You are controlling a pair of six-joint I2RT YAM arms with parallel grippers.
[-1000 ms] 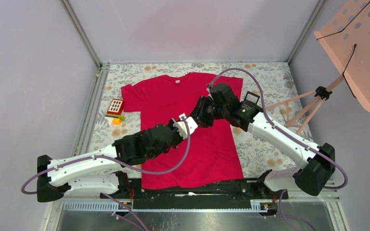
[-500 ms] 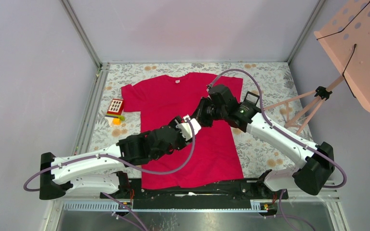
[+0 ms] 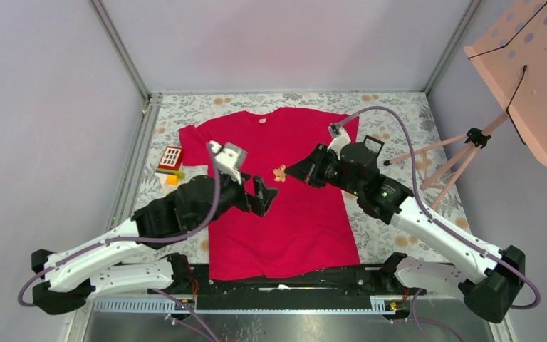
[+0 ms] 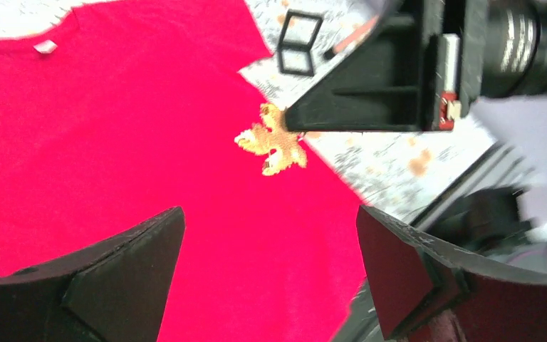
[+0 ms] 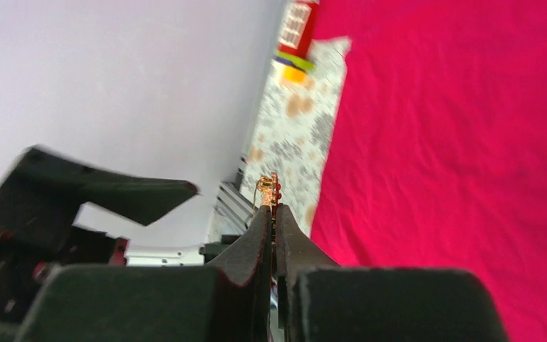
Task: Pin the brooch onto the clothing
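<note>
Handover done: the left gripper backs off wide open, the right gripper now pinching the tiny orange-yellow flower brooch above the bright red T-shirt.

You're looking at a bright red shirt with a white neck label, an orange-and-yellow brooch, a grey floral tabletop cloth, and a black left pincer and right pincer.

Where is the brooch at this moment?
In the top view, the brooch is pinched at the tip of the right claw. It is held over the chest of the red T-shirt, near the open left claw.
</note>
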